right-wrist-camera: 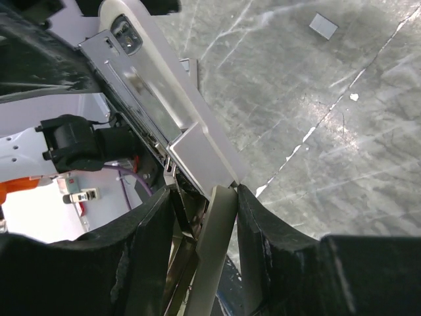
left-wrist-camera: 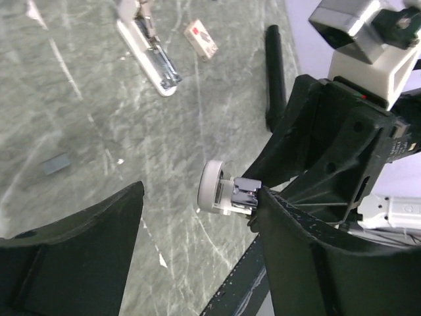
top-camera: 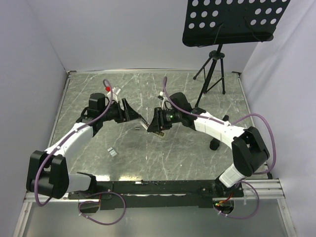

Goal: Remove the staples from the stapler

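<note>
Stapler (right-wrist-camera: 197,151) (held), grey marbled table (top-camera: 187,148); white walls (top-camera: 123,34)

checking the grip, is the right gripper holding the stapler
Yes, the right gripper is clamped on one arm of the white stapler.

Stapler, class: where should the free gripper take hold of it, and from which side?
Probably by the free rounded end of the stapler, coming in from the open left gripper's side, jaws across its narrow width. The right gripper clamps the near end, so the slim bar juts out unsupported there.
</note>
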Available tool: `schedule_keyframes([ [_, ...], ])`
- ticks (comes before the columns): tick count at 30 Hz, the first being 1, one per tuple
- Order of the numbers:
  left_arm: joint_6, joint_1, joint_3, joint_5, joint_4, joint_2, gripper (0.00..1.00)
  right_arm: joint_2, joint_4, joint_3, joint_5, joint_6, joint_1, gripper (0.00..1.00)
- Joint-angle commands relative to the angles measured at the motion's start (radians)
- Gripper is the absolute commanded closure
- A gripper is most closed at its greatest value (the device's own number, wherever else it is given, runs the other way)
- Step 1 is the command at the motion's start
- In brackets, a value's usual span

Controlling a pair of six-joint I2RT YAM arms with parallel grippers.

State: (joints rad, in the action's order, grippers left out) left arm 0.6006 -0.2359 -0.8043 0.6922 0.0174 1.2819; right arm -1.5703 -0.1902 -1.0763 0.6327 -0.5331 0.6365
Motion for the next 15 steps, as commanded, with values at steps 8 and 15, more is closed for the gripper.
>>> schedule_keyframes([
  [8,0.001,-0.020,-0.039,0.047,-0.097,0.060,0.40,0.030,0.031,0.010,0.085,0.015,-0.018,0.73],
  [15,0.021,-0.022,-0.058,0.136,-0.114,0.129,0.70,-0.013,0.037,-0.005,0.101,0.016,-0.044,0.72],
])
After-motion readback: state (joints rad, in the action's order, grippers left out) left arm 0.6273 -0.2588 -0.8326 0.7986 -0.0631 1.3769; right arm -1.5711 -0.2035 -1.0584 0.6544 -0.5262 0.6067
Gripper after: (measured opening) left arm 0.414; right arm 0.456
